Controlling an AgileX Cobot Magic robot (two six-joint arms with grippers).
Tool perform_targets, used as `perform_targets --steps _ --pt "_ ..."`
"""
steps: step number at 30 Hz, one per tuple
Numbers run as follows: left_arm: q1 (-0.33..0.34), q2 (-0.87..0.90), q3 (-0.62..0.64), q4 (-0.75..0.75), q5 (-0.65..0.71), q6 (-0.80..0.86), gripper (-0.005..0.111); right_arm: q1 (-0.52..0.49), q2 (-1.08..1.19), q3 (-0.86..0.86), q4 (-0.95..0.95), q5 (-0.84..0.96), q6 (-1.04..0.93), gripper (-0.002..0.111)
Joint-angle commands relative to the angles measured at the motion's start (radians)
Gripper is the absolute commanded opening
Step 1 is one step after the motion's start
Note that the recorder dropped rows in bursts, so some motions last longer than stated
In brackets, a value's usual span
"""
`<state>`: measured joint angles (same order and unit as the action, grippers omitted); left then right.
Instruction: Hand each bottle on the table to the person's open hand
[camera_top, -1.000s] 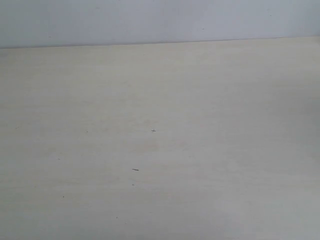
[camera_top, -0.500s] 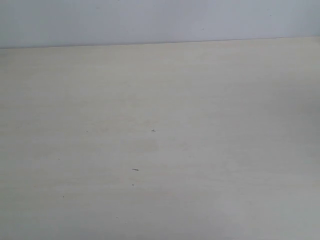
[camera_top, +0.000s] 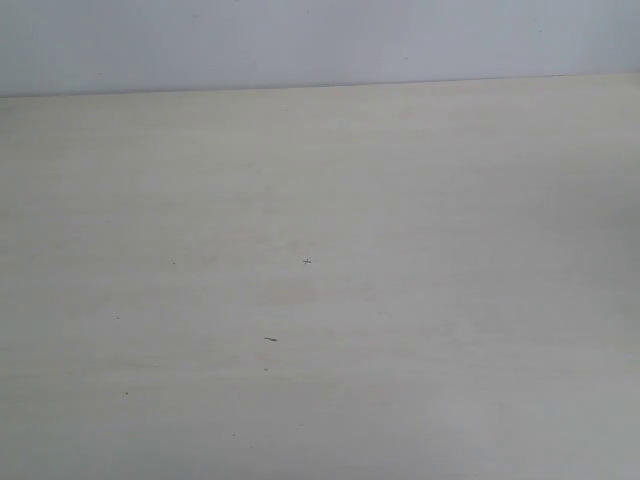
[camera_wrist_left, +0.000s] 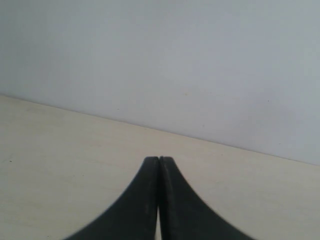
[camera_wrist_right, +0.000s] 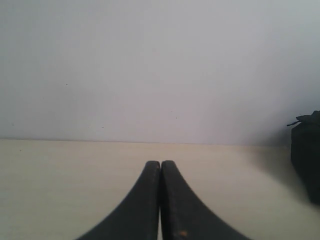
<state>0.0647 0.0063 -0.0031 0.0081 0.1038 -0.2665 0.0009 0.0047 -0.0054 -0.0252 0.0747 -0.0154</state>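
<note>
The pale beige table (camera_top: 420, 200) fills the exterior view, bare apart from a few tiny dark specks (camera_top: 270, 339). No bottle and no person's open hand shows in any view. Neither arm appears in the exterior view. In the left wrist view my left gripper (camera_wrist_left: 159, 159) is held level well above the table (camera_wrist_left: 60, 150), its black fingers pressed together with nothing between them. My right gripper (camera_wrist_right: 160, 162) in the right wrist view is likewise shut and empty above the table (camera_wrist_right: 60, 175).
A grey-white wall (camera_top: 300, 40) rises behind the table's far edge. In the right wrist view a dark black object (camera_wrist_right: 306, 155) stands at the frame's edge on the table, casting a shadow beside it.
</note>
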Motion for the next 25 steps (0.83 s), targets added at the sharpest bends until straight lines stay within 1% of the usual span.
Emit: perform_targets --steps 1,25 --pt "-0.006 -0.006 0.003 -0.008 -0.008 0.005 0.002 -0.007 -0.005 0.005 -0.001 0.001 0.001 0.000" --pt "-0.006 -0.006 0.003 -0.008 -0.008 0.005 0.002 -0.007 -0.005 0.005 -0.001 0.001 0.009 0.000"
